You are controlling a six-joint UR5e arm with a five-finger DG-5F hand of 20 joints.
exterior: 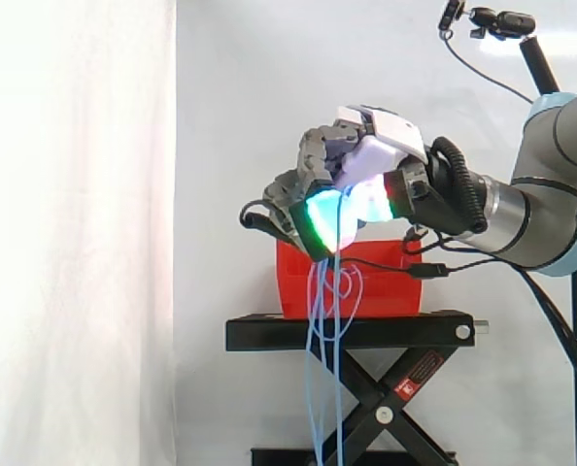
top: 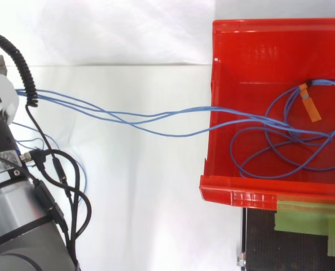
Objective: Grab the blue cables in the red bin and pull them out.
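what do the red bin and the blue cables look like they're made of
Red bin: probably moulded plastic with a glossy finish; its smooth walls and rim catch pale glints. Blue cables: thin flexible wire, likely in a smooth plastic jacket; they loop loosely in the bin and sag where they hang.

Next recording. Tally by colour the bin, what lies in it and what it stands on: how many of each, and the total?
Red: 1, the bin
Blue: 1 bundle of cables, strands too tangled to count singly
Orange: 1 tag on a cable
Black: 1 stand
Total: 4
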